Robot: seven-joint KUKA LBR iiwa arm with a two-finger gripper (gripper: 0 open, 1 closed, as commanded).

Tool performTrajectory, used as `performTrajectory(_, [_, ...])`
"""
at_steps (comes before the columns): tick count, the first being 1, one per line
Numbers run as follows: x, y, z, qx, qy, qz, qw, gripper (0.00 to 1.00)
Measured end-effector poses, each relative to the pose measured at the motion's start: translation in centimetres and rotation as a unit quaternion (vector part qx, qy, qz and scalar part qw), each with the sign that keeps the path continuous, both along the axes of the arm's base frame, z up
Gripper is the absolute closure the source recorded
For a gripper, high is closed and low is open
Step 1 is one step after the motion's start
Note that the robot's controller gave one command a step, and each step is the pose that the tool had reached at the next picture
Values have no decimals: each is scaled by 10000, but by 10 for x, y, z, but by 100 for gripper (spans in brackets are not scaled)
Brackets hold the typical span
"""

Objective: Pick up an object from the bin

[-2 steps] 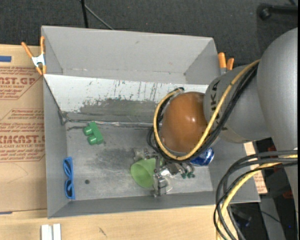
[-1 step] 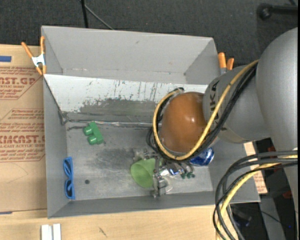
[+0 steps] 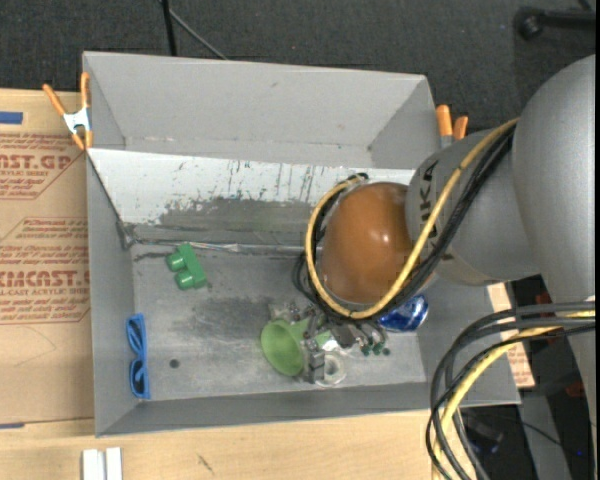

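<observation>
Green, round, cup-like piece (image 3: pixel 282 348) by the near wall of the grey bin (image 3: pixel 110 298): it lies just left of the gripper (image 3: pixel 325 360), perhaps touching it. Whether the pincer is open or closed cannot be told; it sits under the orange wrist cover (image 3: pixel 365 243). Right of the green piece, past the gripper: blue shiny item (image 3: pixel 408 315). Well left: blue spectacle-like frame (image 3: pixel 137 353). Farther back, up-left: green block (image 3: pixel 186 266).

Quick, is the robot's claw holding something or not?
Gripper: cannot be told, open or closed; it is down beside a green round thing.
</observation>
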State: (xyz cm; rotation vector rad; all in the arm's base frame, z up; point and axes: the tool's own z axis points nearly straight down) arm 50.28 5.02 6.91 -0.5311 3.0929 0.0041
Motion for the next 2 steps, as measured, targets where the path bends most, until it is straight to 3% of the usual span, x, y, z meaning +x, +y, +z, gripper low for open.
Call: performTrajectory(2, [2, 2, 108, -12, -12, 2, 10000, 100])
